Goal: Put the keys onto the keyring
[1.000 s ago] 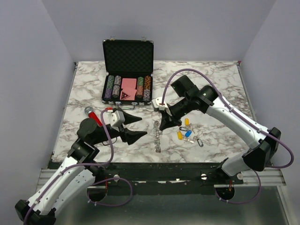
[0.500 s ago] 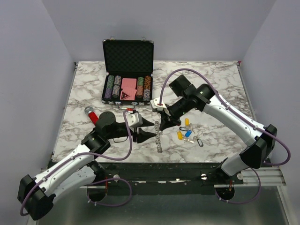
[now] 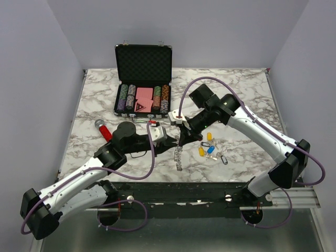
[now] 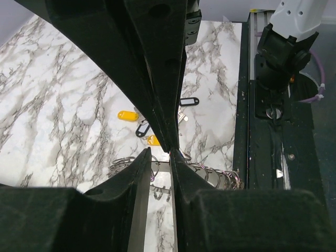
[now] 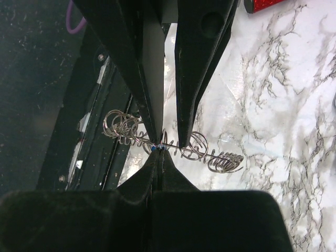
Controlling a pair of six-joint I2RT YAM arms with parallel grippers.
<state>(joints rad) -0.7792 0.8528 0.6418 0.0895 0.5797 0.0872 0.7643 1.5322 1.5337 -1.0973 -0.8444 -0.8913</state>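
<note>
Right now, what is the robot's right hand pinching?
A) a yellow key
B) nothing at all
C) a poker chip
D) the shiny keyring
D: in the right wrist view, the right gripper has its tips shut together on the wire of the keyring, while the keys lie loose beside it, not held by anything.

keyring [image 3: 178, 160]: silvery string of small linked wire loops, pulled out into a line rather than a circle. It is held up over the centre-front of the marble and runs toward the near edge. Its middle part is pinched in the right gripper [image 3: 179, 144]; the rest stays clear of the surface. keys [image 3: 210, 148]: loose cluster just right of it, lying flat. Heads are yellow, blue and black, each with a short metal blade.
</note>
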